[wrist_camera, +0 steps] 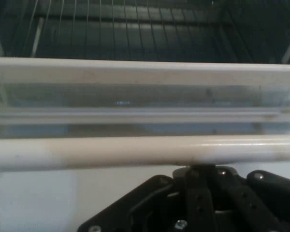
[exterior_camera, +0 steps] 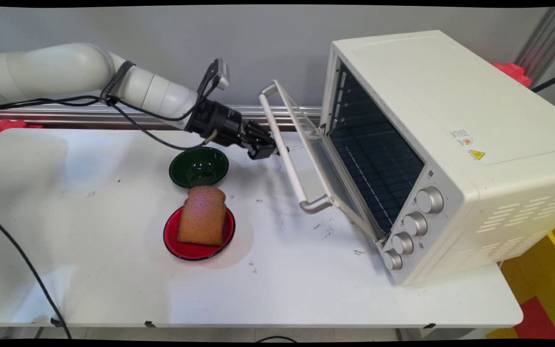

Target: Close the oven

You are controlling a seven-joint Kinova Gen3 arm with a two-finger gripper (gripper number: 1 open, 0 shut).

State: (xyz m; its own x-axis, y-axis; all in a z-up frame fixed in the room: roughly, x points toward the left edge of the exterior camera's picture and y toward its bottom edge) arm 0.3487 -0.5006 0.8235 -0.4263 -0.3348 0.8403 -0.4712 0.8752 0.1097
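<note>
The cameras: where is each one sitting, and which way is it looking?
Main view: above the table's near side, looking down across it at the wall; shows the arm, the pincer at the oven's door handle, a bowl and bread on a plate.
Hand view: on the hand, facing into the oven; the black linkage shows below.
Shared: handle, oven rack.

The half-open door (exterior_camera: 318, 159) and its handle (exterior_camera: 284, 154) bar the way into the oven (exterior_camera: 451, 144). Bowl (exterior_camera: 199, 167) and bread (exterior_camera: 202, 215) on the plate (exterior_camera: 195, 248) sit left; the counter (exterior_camera: 306, 289) in front lies bare.
</note>
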